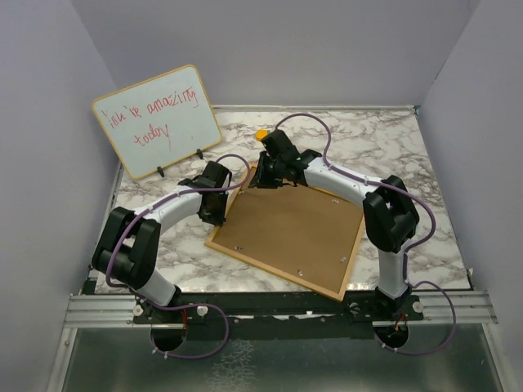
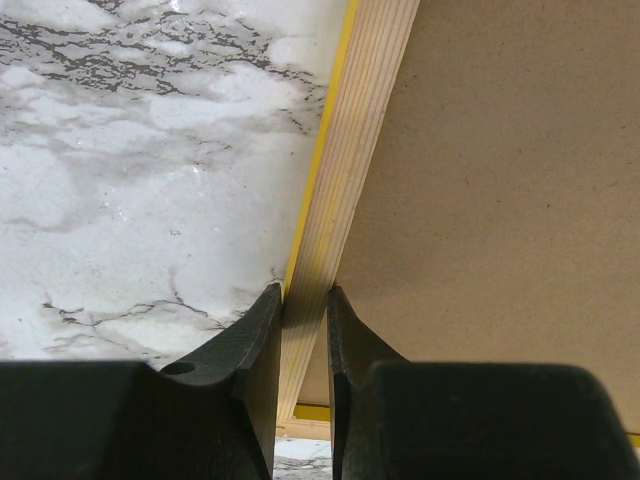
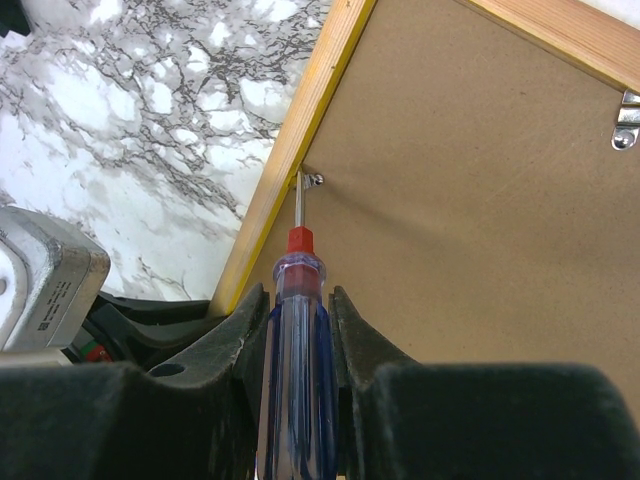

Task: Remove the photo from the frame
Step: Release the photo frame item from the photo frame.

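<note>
The frame [image 1: 286, 233] lies face down on the marble table, its brown back up. The photo is hidden under that back. My left gripper [image 1: 214, 214] is shut on the frame's left rail [image 2: 345, 170], one finger on each side of the wood. My right gripper [image 1: 265, 175] is shut on a screwdriver [image 3: 297, 330] that has a clear blue handle and a red collar. The screwdriver's metal tip touches a small clip [image 3: 312, 180] near the frame's far left corner. In the wrist views the left gripper [image 2: 305, 290] and the right gripper [image 3: 299, 288] both show jaws pressed against what they hold.
A wood-edged whiteboard [image 1: 157, 121] with red handwriting stands at the back left. A small orange object [image 1: 261, 133] lies behind the right gripper. A metal clip [image 3: 625, 120] sits on the brown back by the frame's far rail. Grey walls enclose the table on three sides.
</note>
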Controlling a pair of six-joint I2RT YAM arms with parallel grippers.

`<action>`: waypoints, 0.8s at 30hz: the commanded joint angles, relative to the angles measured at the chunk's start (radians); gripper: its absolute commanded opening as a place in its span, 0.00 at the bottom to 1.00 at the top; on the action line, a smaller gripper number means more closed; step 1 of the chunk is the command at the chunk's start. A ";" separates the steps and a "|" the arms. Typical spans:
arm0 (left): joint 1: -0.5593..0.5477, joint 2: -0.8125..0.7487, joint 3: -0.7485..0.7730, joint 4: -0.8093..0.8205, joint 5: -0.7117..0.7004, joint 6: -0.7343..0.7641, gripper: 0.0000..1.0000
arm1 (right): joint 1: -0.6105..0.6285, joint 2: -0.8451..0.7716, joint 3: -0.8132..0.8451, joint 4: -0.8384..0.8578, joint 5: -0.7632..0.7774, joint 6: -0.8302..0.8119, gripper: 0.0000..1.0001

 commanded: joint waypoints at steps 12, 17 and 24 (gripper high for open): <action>0.004 -0.001 -0.011 -0.002 -0.063 -0.003 0.07 | 0.013 -0.026 0.035 -0.061 0.029 -0.035 0.01; 0.004 0.000 -0.009 -0.002 -0.058 -0.002 0.07 | 0.013 -0.001 0.079 -0.078 0.042 -0.040 0.00; 0.004 0.000 -0.007 -0.002 -0.058 0.000 0.07 | 0.016 0.001 0.058 -0.052 0.004 -0.023 0.00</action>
